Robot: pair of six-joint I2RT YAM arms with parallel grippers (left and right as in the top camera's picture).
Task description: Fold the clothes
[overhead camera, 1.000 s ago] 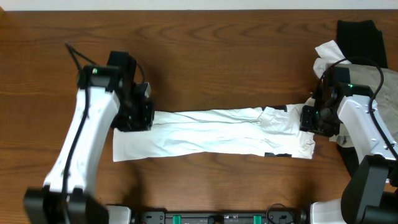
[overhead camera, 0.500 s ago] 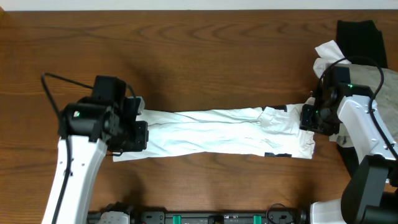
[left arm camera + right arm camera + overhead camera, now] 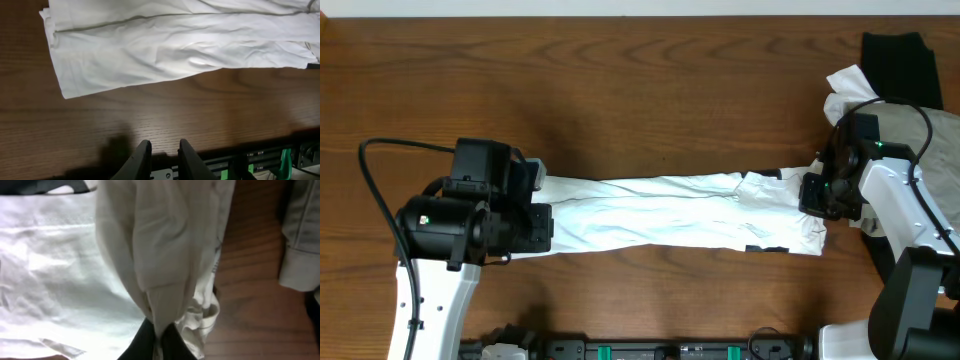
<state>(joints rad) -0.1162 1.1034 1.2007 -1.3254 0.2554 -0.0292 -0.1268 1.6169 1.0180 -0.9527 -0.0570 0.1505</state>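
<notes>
Across the tabletop (image 3: 650, 80)'s middle the white T-shirt (image 3: 650, 210) is lying, already narrowed into a long strip, crosswise folds apparently remaining; other garments (image 3: 910, 120) are waiting heaped at the far right corner; the right gripper (image 3: 159, 330) is pinching the shirt's right end, the left gripper (image 3: 164, 155) hovering narrow, empty

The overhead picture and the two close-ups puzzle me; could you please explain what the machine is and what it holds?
It is two robot arms at a wooden table. The overhead view looks down; each close-up comes from a camera on one wrist. A white T-shirt lies flat between them; a black garment and a grey-beige garment sit at the right edge. The right arm has its jaws shut on the shirt's end. The left arm hangs near the other end, jaws slightly apart and empty.
</notes>
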